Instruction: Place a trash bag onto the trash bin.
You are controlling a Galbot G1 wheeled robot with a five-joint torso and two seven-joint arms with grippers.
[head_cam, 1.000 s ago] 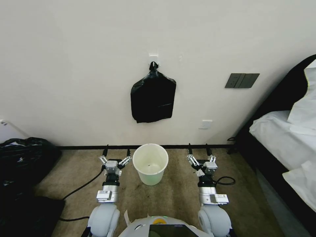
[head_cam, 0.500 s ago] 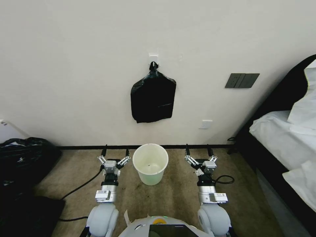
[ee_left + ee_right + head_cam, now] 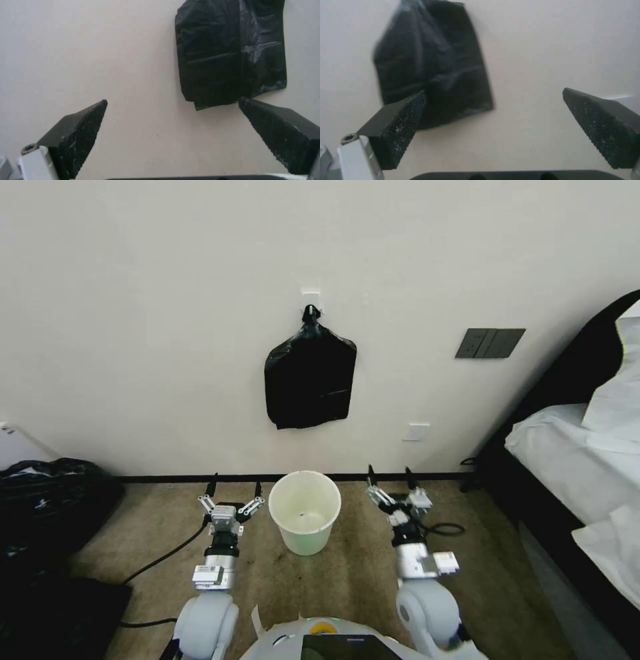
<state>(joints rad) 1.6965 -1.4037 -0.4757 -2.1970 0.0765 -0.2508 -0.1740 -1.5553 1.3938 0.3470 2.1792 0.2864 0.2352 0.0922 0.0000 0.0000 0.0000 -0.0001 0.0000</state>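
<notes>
Left tool nearer trash bin (image 3: 305, 511)

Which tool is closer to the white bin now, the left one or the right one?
The left. The left tool is open just beside the trash bin, on its left. The right tool is open on the bin's right, with a slightly wider gap to the bin.

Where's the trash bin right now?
In the head view, the trash bin stands on the carpet against the wall, between both open end effectors, directly below the hanging black bag bundle.
</notes>
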